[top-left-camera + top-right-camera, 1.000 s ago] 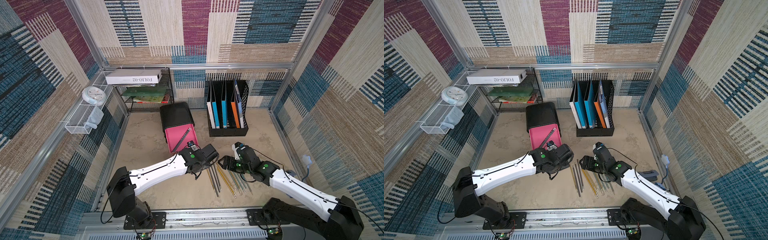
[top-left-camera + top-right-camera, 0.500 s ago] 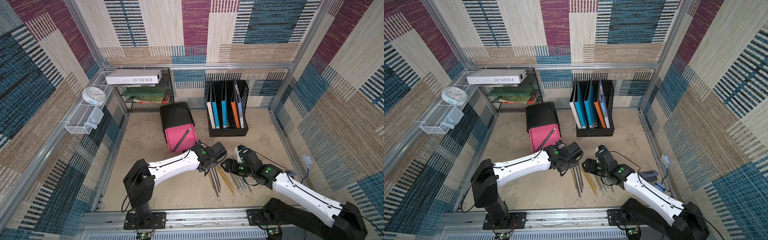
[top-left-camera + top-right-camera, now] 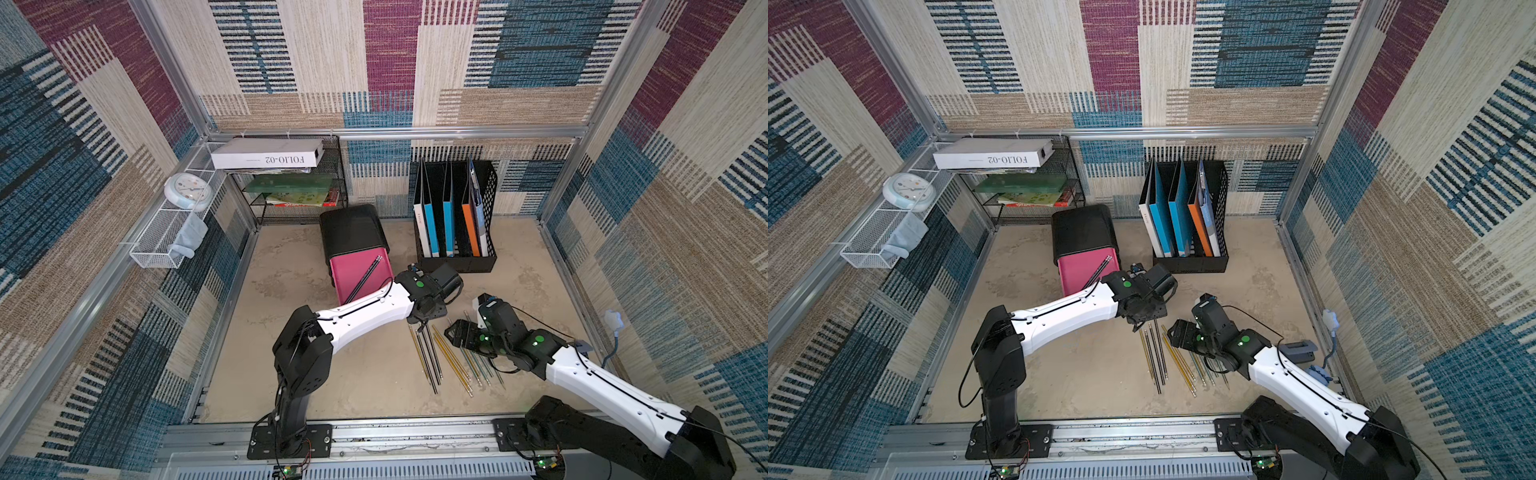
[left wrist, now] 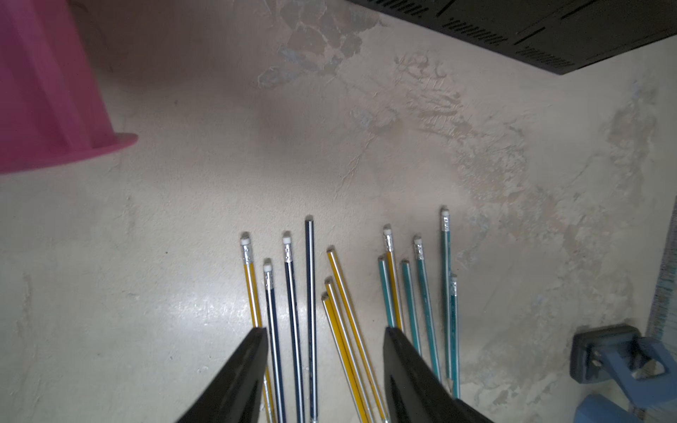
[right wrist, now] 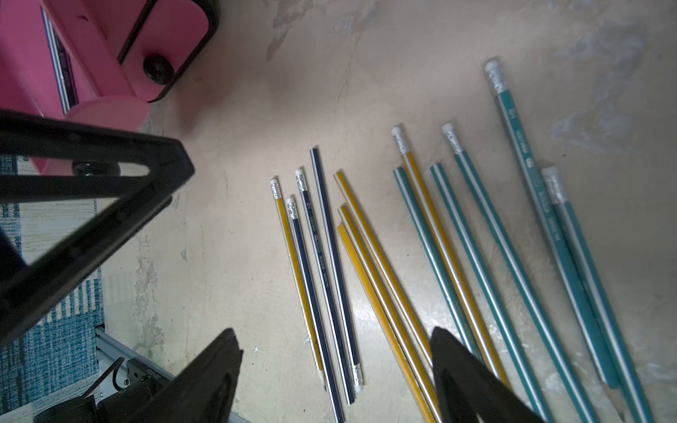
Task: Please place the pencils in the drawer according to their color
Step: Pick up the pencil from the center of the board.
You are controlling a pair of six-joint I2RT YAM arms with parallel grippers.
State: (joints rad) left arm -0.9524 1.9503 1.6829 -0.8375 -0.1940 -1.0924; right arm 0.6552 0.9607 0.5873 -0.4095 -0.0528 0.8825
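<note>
Pencils (image 4: 310, 293) crowd together; left gripper (image 4: 324, 331) and right gripper (image 5: 333, 331) hang spread, empty; I'd straddle one black pencil (image 4: 290, 293) squarely, alone.

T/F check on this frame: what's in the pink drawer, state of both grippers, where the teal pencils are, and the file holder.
1. A black pencil lies in the pulled-out pink drawer. True.
2. The left gripper is clamped on a pencil. False: it is open and empty.
3. On the beige mottled tabletop lie thin teal pencils. True.
4. The right gripper is shut. False: it is open, holding nothing.
5. The black slotted file holder is empty. False: blue and orange folders stand in it.
</note>
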